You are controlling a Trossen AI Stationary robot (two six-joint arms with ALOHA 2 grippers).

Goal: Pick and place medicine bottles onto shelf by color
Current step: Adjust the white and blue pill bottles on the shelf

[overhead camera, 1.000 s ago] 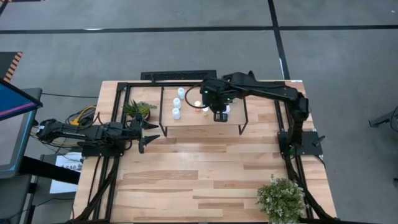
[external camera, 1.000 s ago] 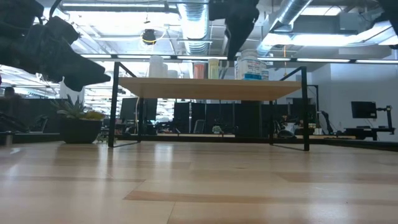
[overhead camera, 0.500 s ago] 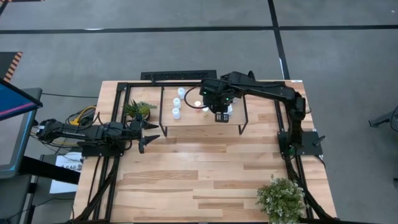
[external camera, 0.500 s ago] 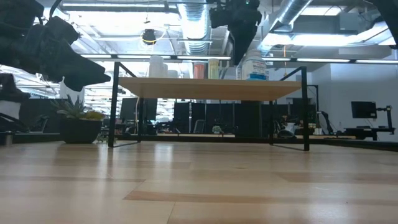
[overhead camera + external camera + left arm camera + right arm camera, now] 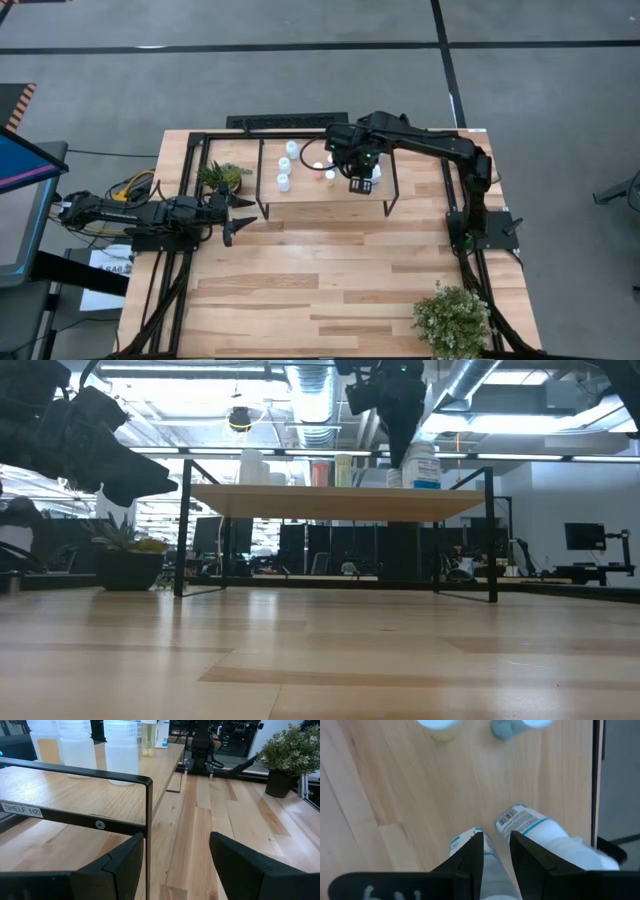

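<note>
The shelf (image 5: 300, 192) stands at the table's far middle. On its left part are three white medicine bottles (image 5: 284, 164), with small white-capped pink and yellow ones (image 5: 330, 176) near the middle. My right gripper (image 5: 358, 180) points down over the shelf's right part and is shut on a small white bottle with a blue-printed label (image 5: 462, 844). A like bottle (image 5: 540, 830) stands just beside it. My left gripper (image 5: 175, 865) waits open and level at the table's left, facing the shelf's black wire leg (image 5: 148, 820). My right gripper has the blue-labelled bottle's top between its two fingers (image 5: 475, 855), which come from above, pointing steeply down. The fingers hide the place of contact. The bottle stays upright below them (image 5: 422, 465), its base at the shelf board; whether it rests there I cannot tell.
A small potted plant (image 5: 222, 176) stands left of the shelf, close to my left gripper. A larger plant (image 5: 452, 318) is at the near right corner. Black frame rails (image 5: 190, 160) run along the table's left, far and right sides. Bare planks (image 5: 320, 270) lie in front of the shelf.
My right gripper has tipped to point more steeply down and has shifted slightly toward the shelf's right end. The blue-labelled bottle under it has gone the same way, staying upright. A white-capped bottle that the gripper hid in the high view now shows.
</note>
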